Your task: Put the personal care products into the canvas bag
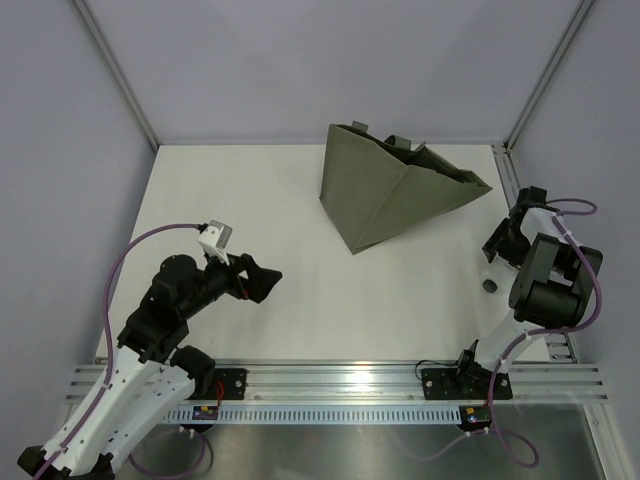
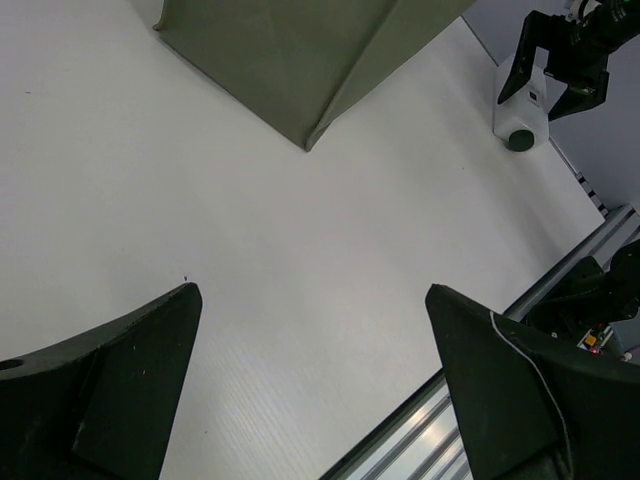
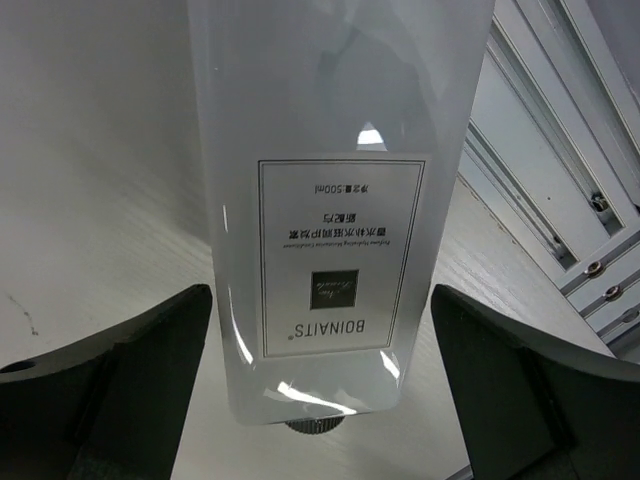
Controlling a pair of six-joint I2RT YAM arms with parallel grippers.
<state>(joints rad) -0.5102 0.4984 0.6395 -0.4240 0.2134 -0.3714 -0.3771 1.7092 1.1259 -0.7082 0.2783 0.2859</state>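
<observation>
The flat translucent bottle labelled BOINAITS lies at the table's right edge beside the rail, dark cap toward you. Its long axis runs straight out between the right gripper's spread fingers, which don't touch it. The canvas bag sits far-left of it. Your left gripper, also open, hovers well apart.

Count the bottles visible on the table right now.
1. A pale bottle with a white label sits at the right edge of the table, between the open fingers of the right claw. Others may be hidden inside the canvas bag; its inside isn't visible.
</observation>
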